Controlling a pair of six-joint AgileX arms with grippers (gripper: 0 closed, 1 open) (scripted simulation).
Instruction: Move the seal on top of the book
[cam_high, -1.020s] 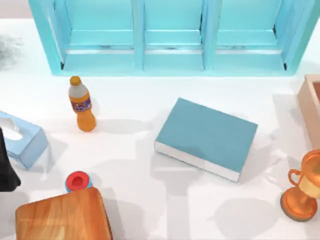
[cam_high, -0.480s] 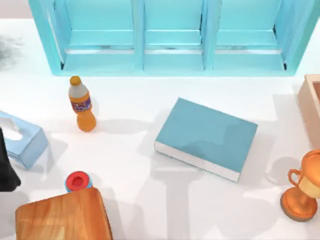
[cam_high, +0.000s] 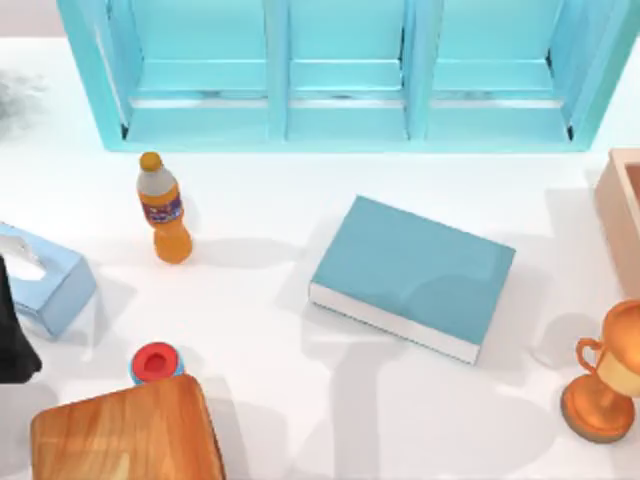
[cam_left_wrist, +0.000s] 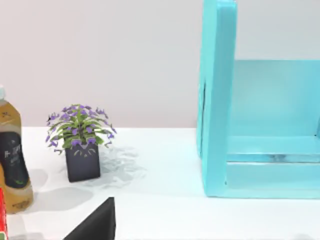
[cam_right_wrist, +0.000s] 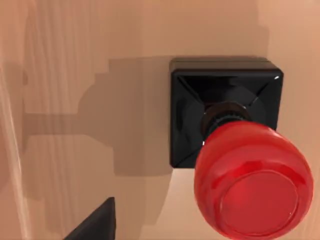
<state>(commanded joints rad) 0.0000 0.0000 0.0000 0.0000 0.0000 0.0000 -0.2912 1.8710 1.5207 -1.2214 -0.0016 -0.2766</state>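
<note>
White table (cam_high: 280, 330); teal open shelf unit (cam_high: 345, 75) at far edge; plain pale wall (cam_left_wrist: 100, 60) behind

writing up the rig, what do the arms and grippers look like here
Little of them shows. The left arm is a plain matte black shape at the top view's left edge, beside the tissue box. Each wrist view has one dark, flat-sided wedge with a slanted edge in a corner, probably gripper hardware. No cables, markings or colour accents are visible.
</note>
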